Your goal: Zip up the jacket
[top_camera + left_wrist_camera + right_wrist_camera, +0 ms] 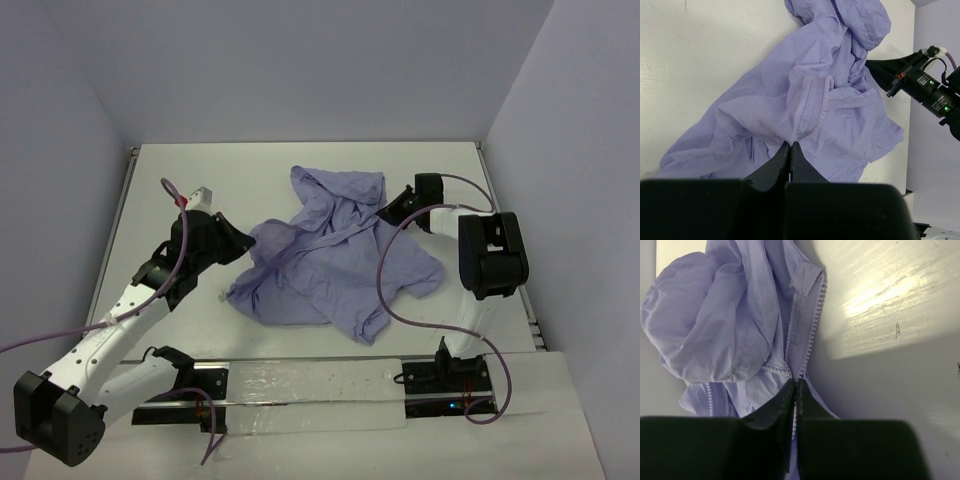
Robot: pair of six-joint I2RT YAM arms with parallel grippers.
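Note:
The lavender jacket lies crumpled in the middle of the white table. My left gripper is at its left edge. In the left wrist view the left gripper is shut on a fold of the jacket, just below a ribbed cuff. My right gripper is at the jacket's upper right edge. The right wrist view shows the right gripper shut on the toothed zipper edge of the jacket; zipper teeth show between its fingers. The right gripper also shows in the left wrist view.
Lilac walls enclose the table on the left, back and right. A clear plastic sheet lies along the near edge between the arm bases. Purple cables loop from both arms, one crossing the jacket's right side.

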